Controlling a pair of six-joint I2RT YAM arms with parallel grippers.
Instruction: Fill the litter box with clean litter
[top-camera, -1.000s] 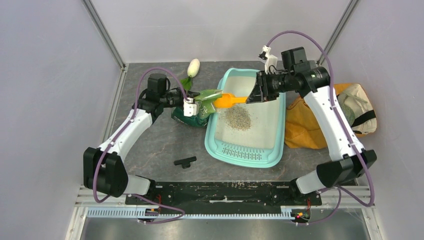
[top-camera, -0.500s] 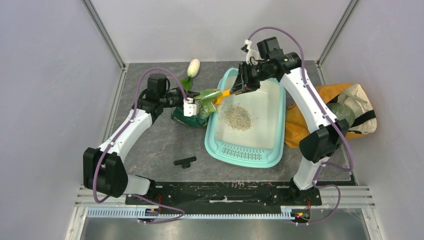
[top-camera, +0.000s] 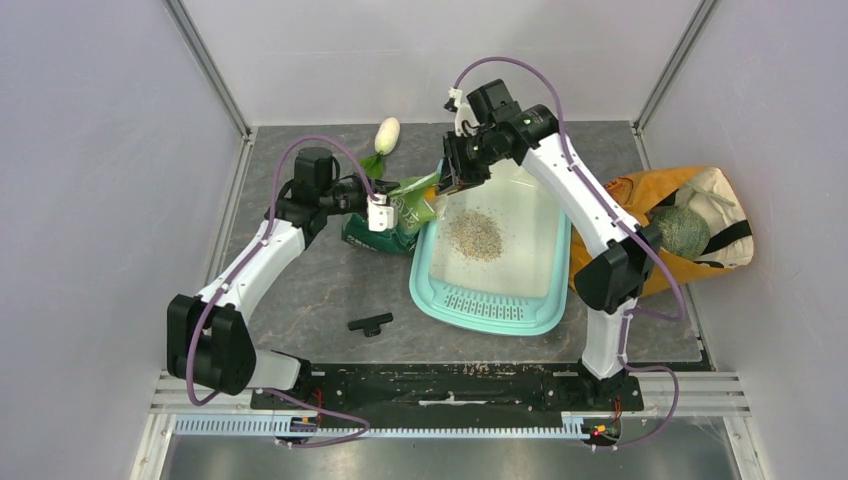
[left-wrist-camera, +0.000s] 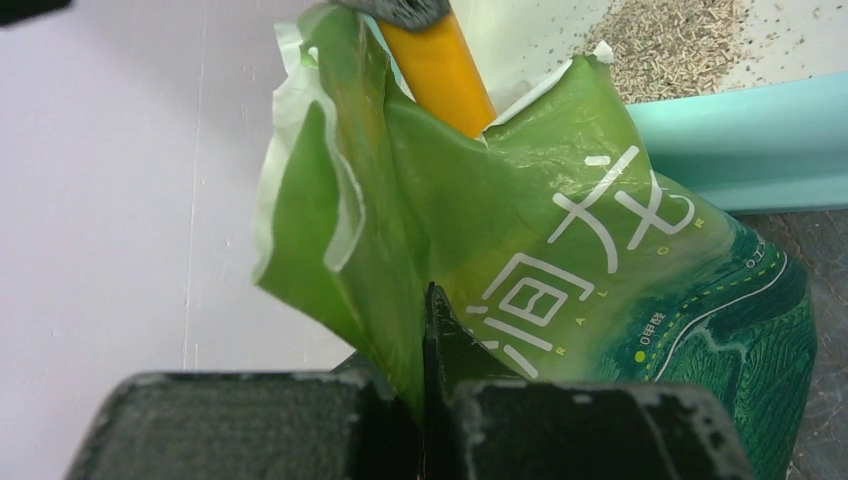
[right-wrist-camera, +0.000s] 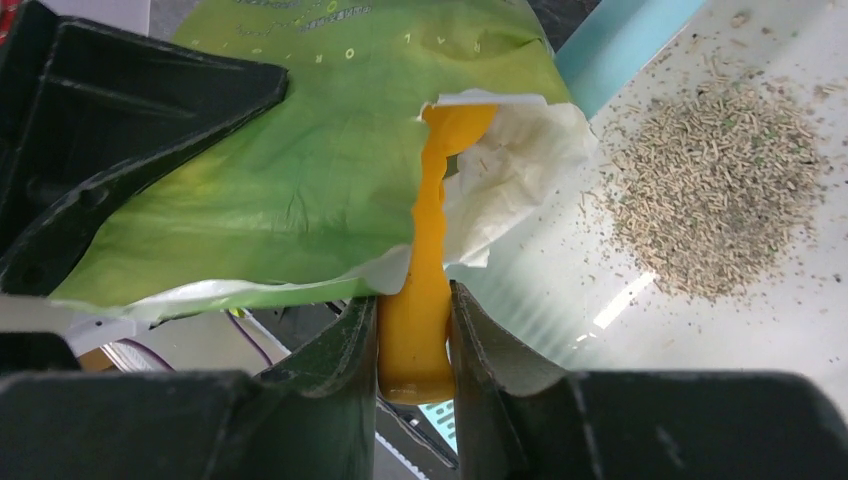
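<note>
Teal plastic litter box (top-camera: 424, 272), white basin — one small beige-grey litter pile (top-camera: 474, 235) (strays scattered); left gripper (left-wrist-camera: 430, 392) pinches the green printed pouch (left-wrist-camera: 520, 230), right gripper (right-wrist-camera: 415, 335) clamps the orange plastic scoop (right-wrist-camera: 428, 262).

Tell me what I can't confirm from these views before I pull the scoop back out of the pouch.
1. Head of the orange scoop: it is inside the green pouch in both wrist views, so loaded or empty cannot be told.
2. How much is left in the pouch: its opaque walls hide that in every view.
3. Top view: the right gripper covers nearly all of the scoop.
4. Orange bag: it is partly behind the right arm, and its contents are unclear.
</note>
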